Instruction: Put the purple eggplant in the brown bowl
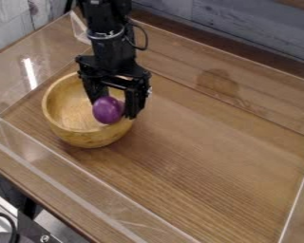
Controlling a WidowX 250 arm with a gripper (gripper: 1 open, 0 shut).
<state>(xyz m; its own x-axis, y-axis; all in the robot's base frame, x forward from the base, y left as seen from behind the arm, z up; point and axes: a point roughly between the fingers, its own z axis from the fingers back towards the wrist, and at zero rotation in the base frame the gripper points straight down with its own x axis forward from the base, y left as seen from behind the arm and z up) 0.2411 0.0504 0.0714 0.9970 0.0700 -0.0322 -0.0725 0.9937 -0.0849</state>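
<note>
The brown bowl [64,128] sits on the wooden table at the left. Over its hollow, toward the right wall, hangs the purple eggplant [106,110]. My gripper [111,102] hangs straight down over the bowl, its black fingers [137,101] closed on the eggplant. The jaws hold the eggplant, which hangs from them.
The wooden tabletop [205,142] is bordered by a clear raised wall [66,195] along the front and left. A grey plank wall runs behind the table at the top.
</note>
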